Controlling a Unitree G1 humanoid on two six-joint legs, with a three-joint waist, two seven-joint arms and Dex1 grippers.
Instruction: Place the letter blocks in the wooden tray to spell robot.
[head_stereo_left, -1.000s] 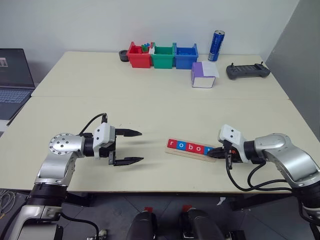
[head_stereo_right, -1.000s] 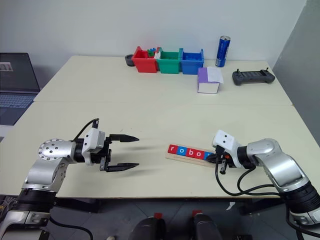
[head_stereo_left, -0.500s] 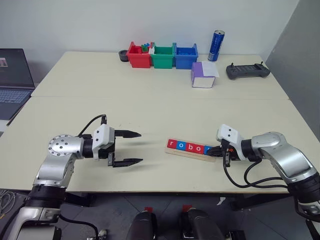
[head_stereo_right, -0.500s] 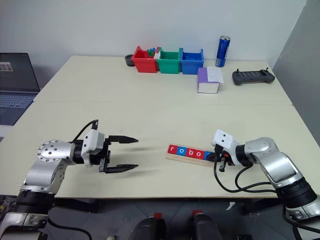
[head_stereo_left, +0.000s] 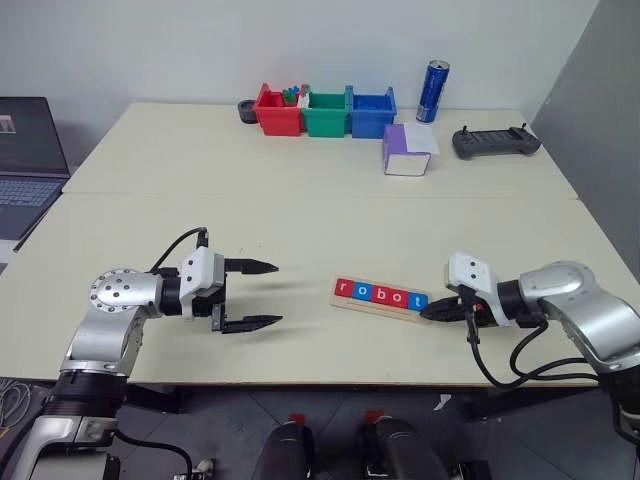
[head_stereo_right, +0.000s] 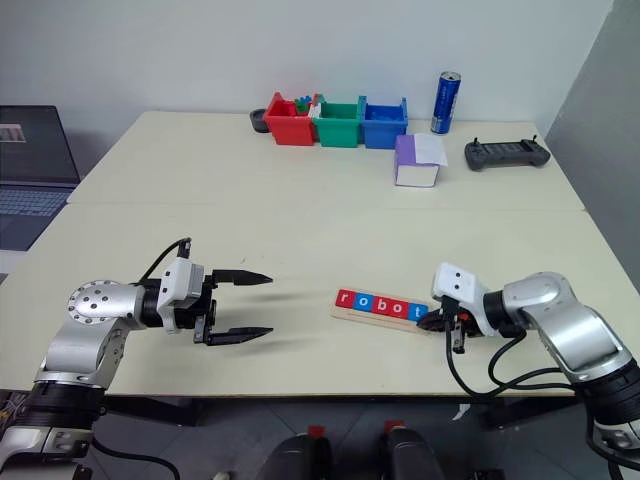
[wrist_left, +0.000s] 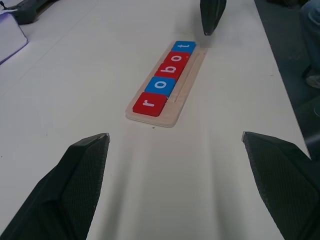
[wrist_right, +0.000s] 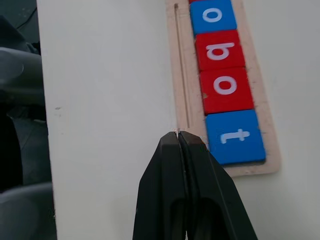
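Observation:
The wooden tray (head_stereo_left: 381, 301) lies on the table in front of me. In it five letter blocks stand in a row reading r (head_stereo_left: 345, 288), o (head_stereo_left: 364, 291), b (head_stereo_left: 382, 294), o (head_stereo_left: 400, 297), t (head_stereo_left: 418, 301): red, blue, red, red, blue. My right gripper (head_stereo_left: 433, 312) is shut on nothing. Its tip rests just off the tray's right end, by the near edge, beside the t block (wrist_right: 235, 136). My left gripper (head_stereo_left: 272, 294) hangs open well to the left of the tray, pointing at it, with nothing between its fingers.
Red (head_stereo_left: 277, 112), green (head_stereo_left: 325, 112) and blue (head_stereo_left: 371, 113) bins line the far edge. Near them stand a blue can (head_stereo_left: 432, 92), a purple-and-white box (head_stereo_left: 407, 150) and a black controller (head_stereo_left: 495, 142). A laptop (head_stereo_left: 25, 160) sits at far left.
My right gripper has drawn back to the right off the tray's end, uncovering the t block. The left gripper has drifted slightly to the left.

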